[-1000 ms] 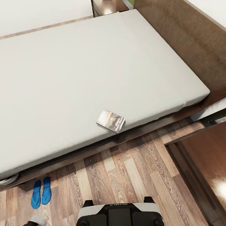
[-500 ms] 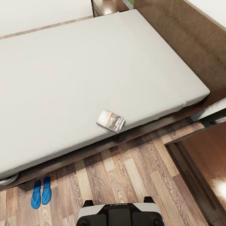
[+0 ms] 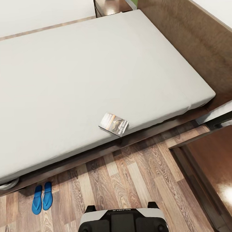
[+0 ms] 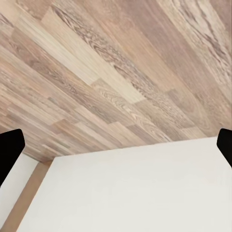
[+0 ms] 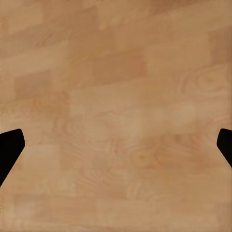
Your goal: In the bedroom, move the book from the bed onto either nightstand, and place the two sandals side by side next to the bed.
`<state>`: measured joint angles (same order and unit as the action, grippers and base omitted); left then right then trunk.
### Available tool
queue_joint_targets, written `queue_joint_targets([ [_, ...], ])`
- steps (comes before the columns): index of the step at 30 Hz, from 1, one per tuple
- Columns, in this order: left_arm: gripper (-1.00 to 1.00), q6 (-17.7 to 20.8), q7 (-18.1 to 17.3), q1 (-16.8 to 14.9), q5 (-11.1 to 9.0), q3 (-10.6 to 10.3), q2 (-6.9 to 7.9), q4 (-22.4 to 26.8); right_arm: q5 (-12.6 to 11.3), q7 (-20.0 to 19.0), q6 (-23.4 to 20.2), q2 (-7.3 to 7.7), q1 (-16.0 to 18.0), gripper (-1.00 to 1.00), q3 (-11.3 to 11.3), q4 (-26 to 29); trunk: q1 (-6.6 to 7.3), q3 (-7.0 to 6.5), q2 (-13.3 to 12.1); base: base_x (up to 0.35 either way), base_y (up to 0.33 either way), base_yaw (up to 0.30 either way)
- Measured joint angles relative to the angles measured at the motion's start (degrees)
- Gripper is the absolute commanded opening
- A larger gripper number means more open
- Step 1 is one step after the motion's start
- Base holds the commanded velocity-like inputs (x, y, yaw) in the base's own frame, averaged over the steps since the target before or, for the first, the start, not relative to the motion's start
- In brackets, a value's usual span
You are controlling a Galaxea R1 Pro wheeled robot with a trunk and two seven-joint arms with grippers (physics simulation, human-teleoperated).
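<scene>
As the head view looks down over the robot's own dark base (image 3: 122, 223), it lists the following. Item: the bed (image 3: 93, 79), a pale-grey mattress on a dark-brown frame with its headboard (image 3: 193, 32) along the far right. Item: the book (image 3: 113, 123), lying flat on the mattress right at the near edge, one corner just over the frame. Item: the two sandals (image 3: 42, 197), bright blue, side by side and touching on the wood-plank floor (image 3: 133, 176), just beside the bed frame near its foot corner. Item: a nightstand (image 3: 111, 4) at the far side of the bed by the headboard, a small pale object on its top. Item: a second nightstand (image 3: 215, 171), glossy reddish-brown, on the near side at the right.

Left wrist view. Item: the left claw (image 4: 116, 150), two dark fingertips (image 4: 9, 150) at opposite edges of the frame, spread wide, nothing between them. Beyond the claw: plank floor, then a plain white surface with a thin brown strip at one corner; what that surface is cannot be told.

Right wrist view. Item: the right claw (image 5: 116, 152), dark fingertips (image 5: 9, 147) likewise far apart, spread wide, holding nothing. Ahead of the claw: a warm tan wood-grain surface, blurred.
</scene>
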<state>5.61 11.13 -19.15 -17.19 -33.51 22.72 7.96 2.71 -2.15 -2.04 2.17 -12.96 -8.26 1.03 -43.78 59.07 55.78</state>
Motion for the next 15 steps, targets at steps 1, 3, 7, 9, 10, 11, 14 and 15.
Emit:
queue_joint_targets([
  [1,1.00,-0.18,-0.02,0.13,0.00,0.00,0.00,-0.02,0.00,0.00,0.01,0.00,0.00,1.00,0.00,0.00,0.00,0.00,0.00,0.000,0.000,0.000],
  [3,1.00,-0.35,-0.01,0.24,0.00,-0.01,0.00,-0.03,0.00,0.00,0.00,0.01,0.00,1.00,0.00,0.00,0.00,0.00,0.00,0.000,0.000,0.000],
  [7,1.00,-0.73,0.00,0.49,0.00,-0.01,-0.02,-0.06,-0.01,0.00,0.00,-0.03,0.00,1.00,0.01,0.03,0.00,0.00,0.00,0.000,0.000,0.000],
  [9,1.00,-0.83,0.00,0.55,0.00,-0.01,-0.05,-0.07,-0.01,0.00,-0.01,-0.04,0.00,1.00,0.01,0.09,0.00,0.00,0.00,0.000,0.000,0.000],
  [10,1.00,-0.86,0.00,0.57,0.00,-0.01,-0.06,-0.07,-0.01,0.00,-0.01,-0.04,0.00,1.00,0.01,0.20,0.00,0.00,0.00,0.000,0.000,0.000],
  [11,1.00,-0.86,0.00,0.57,0.00,-0.01,-0.06,-0.07,-0.01,0.00,-0.02,-0.04,0.00,1.00,0.01,0.20,0.00,0.00,0.00,0.000,0.000,0.000],
  [14,1.00,-0.95,0.01,0.62,0.00,-0.01,-0.04,-0.09,-0.01,0.01,-0.02,-0.05,0.02,1.00,0.01,0.62,0.00,0.00,0.00,0.000,0.000,0.000],
  [15,1.00,-0.98,0.01,0.64,-0.02,-0.01,-0.03,-0.09,-0.01,0.01,-0.03,-0.03,0.04,1.00,0.01,0.72,0.00,0.00,0.00,0.000,0.000,0.000],
])
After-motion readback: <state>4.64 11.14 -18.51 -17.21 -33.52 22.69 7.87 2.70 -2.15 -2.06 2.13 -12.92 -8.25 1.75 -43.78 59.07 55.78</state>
